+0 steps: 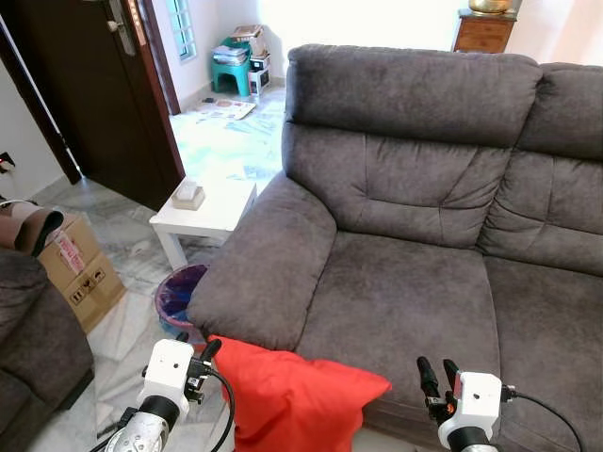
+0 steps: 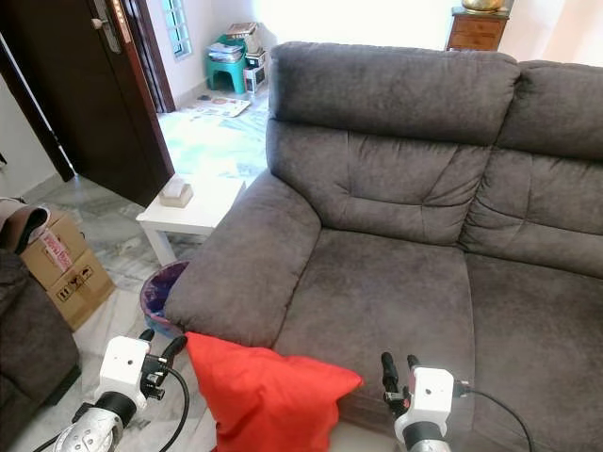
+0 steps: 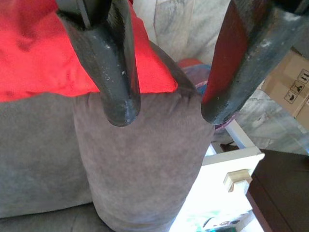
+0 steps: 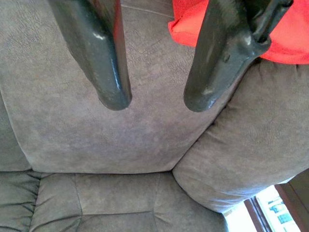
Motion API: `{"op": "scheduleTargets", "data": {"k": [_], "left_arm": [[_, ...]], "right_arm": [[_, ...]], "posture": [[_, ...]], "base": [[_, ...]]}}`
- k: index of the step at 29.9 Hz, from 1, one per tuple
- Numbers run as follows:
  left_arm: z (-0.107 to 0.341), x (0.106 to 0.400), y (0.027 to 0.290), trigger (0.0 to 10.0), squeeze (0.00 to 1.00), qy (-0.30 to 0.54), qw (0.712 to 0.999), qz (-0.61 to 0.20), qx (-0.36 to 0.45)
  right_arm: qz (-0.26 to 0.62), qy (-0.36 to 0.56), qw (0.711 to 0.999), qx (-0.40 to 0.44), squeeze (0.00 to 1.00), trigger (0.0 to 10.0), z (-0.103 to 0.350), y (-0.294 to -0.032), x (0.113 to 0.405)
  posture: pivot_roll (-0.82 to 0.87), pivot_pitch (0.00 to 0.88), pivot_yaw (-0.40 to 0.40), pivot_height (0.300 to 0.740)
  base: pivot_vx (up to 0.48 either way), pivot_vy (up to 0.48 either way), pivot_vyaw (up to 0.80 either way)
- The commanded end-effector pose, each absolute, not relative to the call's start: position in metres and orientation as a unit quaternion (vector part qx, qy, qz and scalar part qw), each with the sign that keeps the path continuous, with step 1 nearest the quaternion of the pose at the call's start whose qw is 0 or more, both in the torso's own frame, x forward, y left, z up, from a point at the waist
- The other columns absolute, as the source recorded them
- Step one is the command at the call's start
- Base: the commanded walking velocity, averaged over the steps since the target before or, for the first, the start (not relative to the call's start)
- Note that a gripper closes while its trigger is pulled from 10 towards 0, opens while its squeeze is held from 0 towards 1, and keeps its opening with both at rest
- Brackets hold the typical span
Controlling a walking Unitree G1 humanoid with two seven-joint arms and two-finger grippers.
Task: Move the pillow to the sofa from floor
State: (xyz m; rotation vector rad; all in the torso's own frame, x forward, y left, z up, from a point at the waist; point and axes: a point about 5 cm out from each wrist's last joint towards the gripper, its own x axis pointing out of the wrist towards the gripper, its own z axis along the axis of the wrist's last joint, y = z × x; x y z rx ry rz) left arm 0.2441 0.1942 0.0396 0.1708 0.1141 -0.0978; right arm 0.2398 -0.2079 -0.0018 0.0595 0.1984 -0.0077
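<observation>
pillow, red, lies low at the front of the sofa, leaning against the front of the left armrest with one corner reaching over the front lip of the seat cushion; i judge it still standing on the floor, not yet on the seat. my left gripper sits just beside the pillow's upper left corner, fingers spread apart with nothing between them; my right gripper hangs before the seat edge, to the right of the pillow, its fingers likewise parted and empty. risk, as i read it: with neither gripper gripping the fabric, the pillow would just stay on the floor; a push from one side alone would likely pivot it round the armrest rather than lift it. a second risk is a finger snagging the plush upholstery. open room: the whole seat beyond the pillow is bare and wide, so travel forward and up is free. constraints lie to my left, where the waste bin, the white side table and a cardboard box crowd the floor near the armrest.
</observation>
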Motion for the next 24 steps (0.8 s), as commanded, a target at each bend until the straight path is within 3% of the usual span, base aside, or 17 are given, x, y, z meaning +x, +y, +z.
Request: {"op": "scheduleTargets", "data": {"k": [1,18,24], "left_arm": [[0.0382,0.2426,0.1968,10.0,0.0,0.065,0.994,-0.043,0.079],[0.0346,0.24,0.1945,10.0,0.0,0.076,0.994,-0.045,0.07],[0.0342,0.2396,0.1954,10.0,0.0,0.077,0.994,-0.045,0.07]], "right_arm": [[-0.002,0.101,0.995,0.026,0.0,10.0,-0.0027,-0.2074,0.2389],[-0.008,0.113,0.993,0.023,0.0,10.0,-0.0052,-0.2051,0.2405],[-0.007,0.099,0.995,0.032,0.0,10.0,-0.0022,-0.2031,0.242]], "posture": [[-0.01,0.048,0.038,0.685],[-0.01,0.05,0.031,0.685],[-0.01,0.053,0.032,0.665]], "base": [[0.0,0.0,0.0],[0.0,0.0,0.0],[0.0,0.0,0.0]]}}
